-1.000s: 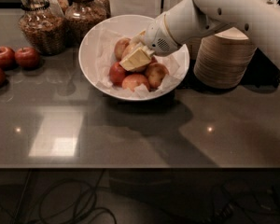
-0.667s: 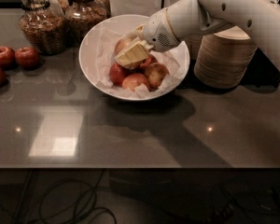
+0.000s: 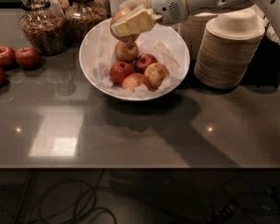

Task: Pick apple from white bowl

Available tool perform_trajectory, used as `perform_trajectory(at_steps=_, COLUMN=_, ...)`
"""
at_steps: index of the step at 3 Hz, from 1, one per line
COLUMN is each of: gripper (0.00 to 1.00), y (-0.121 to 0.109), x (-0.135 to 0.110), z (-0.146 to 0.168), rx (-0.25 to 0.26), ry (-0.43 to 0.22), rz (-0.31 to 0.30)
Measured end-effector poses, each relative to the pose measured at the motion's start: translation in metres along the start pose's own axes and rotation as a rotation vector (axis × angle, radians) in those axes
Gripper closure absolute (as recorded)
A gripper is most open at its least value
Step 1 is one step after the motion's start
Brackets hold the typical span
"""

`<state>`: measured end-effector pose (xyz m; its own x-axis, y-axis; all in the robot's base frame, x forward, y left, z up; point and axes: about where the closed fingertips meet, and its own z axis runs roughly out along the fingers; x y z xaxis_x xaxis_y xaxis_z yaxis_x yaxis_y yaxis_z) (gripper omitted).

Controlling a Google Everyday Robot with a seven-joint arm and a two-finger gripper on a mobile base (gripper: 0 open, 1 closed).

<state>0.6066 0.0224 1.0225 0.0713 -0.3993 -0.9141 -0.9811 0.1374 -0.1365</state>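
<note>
The white bowl (image 3: 177,48), wide and lined with crinkled paper, sits on the dark counter at the centre back. My gripper (image 3: 130,18) hangs above the bowl's back left rim, shut on the apple (image 3: 120,16), a pale yellow-tan one with a pink blush, lifted clear of the fruit below. The cream fingers (image 3: 134,23) cover most of the apple. Several smaller red-and-yellow apples (image 3: 135,69) lie in the bowl. The white arm reaches in from the upper right.
A tall stack of beige paper bowls (image 3: 228,50) stands right of the bowl. Two glass jars (image 3: 42,24) of dried food stand at the back left. Three dark red apples (image 3: 16,57) lie on the counter at the left edge.
The gripper has risen up and back out of the bowl with the apple held in it. The other apples stay in the bowl.
</note>
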Motion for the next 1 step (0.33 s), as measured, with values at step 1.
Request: perform_trajectory(at_steps=1, gripper=1.0, y=0.0, x=0.0, z=0.0, rx=0.0, ry=0.0, rz=0.0)
